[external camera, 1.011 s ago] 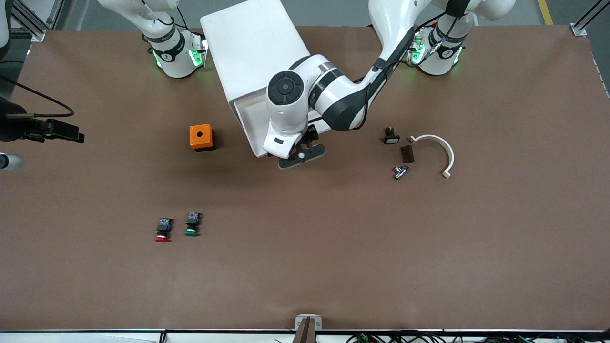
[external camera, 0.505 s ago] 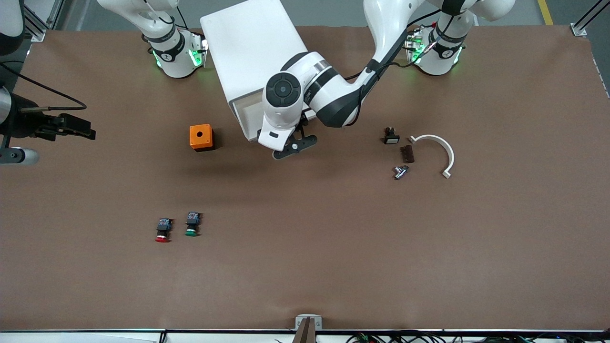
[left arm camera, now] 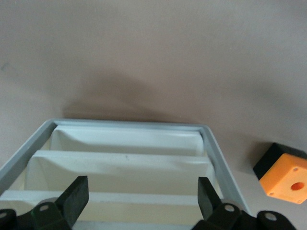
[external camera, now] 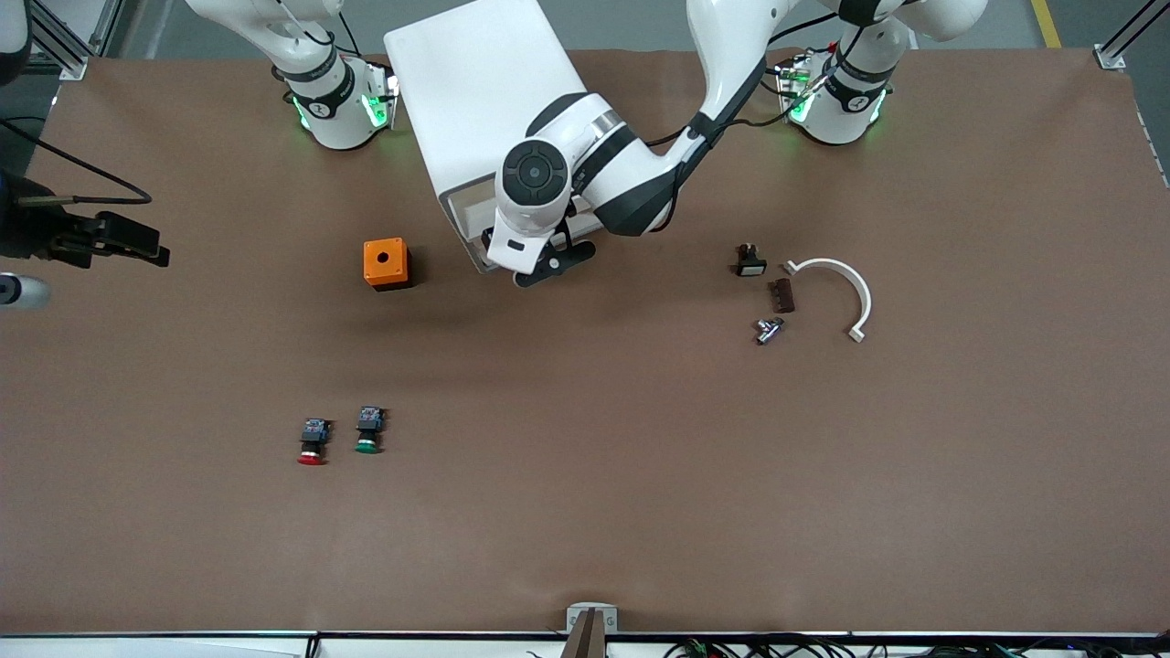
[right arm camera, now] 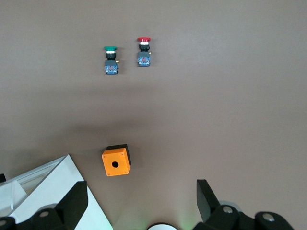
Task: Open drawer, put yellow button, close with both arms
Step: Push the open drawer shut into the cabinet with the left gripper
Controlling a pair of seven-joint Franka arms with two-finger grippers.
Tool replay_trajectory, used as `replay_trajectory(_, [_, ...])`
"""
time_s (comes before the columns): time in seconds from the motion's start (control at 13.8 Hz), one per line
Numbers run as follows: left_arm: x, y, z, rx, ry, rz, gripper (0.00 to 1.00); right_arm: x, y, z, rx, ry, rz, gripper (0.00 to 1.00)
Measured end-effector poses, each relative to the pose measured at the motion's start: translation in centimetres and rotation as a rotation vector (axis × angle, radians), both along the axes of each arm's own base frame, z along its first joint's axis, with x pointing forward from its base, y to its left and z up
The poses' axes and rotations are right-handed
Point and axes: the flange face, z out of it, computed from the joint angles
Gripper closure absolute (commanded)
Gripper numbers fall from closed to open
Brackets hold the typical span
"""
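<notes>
The white cabinet (external camera: 484, 91) stands between the arms' bases. Its top drawer (external camera: 468, 219) sticks out a little, and a strip of its white tray shows. My left gripper (external camera: 548, 263) is open and empty at the drawer's front. In the left wrist view its spread fingers (left arm camera: 76, 196) frame the stepped white drawer fronts (left arm camera: 124, 163). I cannot tell if they touch. The yellow button is out of view. My right gripper (external camera: 146, 249) is open and empty, high over the right arm's end of the table. It also shows in the right wrist view (right arm camera: 141, 203).
An orange box with a hole (external camera: 386, 263) sits beside the cabinet toward the right arm's end. A red-capped switch (external camera: 312, 441) and a green-capped switch (external camera: 368, 430) lie nearer the camera. A small black switch (external camera: 750, 261), brown piece (external camera: 780, 294), metal part (external camera: 768, 329) and white curved piece (external camera: 845, 288) lie toward the left arm's end.
My left gripper has moved toward the cabinet, and the top drawer has slid most of the way in with it. My right gripper has shifted only slightly.
</notes>
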Motion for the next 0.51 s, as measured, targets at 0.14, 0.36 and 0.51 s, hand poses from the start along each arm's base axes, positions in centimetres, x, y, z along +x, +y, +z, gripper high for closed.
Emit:
replay_trajectory(0.14, [-0.8,-0.4,-0.3,-0.005,0.030,0.006,0.00,-0.8,-0.3,0.4,0.000,-0.041,-0.007,0.00])
replay_trajectory(0.36, [-1.3,-0.6,-0.4,-0.023,0.078,0.035,0.00,-2.9,-0.3,0.9,0.001,-0.097,-0.010,0.00])
replay_trajectory(0.51, [-1.4,-0.7,-0.5,-0.038,0.109,0.051,0.00,-4.1,-0.3,1.1,0.001,-0.124,-0.012,0.00])
